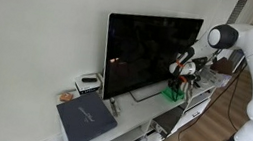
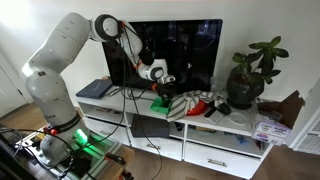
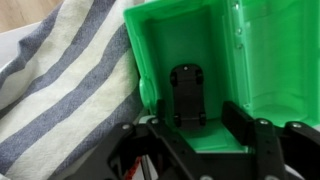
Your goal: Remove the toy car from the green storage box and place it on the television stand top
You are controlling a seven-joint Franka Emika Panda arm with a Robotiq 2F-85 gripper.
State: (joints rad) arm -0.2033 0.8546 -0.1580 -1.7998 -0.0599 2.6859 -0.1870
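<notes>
In the wrist view the green storage box lies open below me with a small black toy car on its floor. My gripper is open, its two black fingers hanging just above the box, one on each side of the car's near end, not touching it. In both exterior views the gripper hovers over the green box on the white television stand top, in front of the black television.
A grey and white striped cloth lies against the box's side. A dark blue-grey book and a small device lie at one end of the stand. A potted plant stands at the other end.
</notes>
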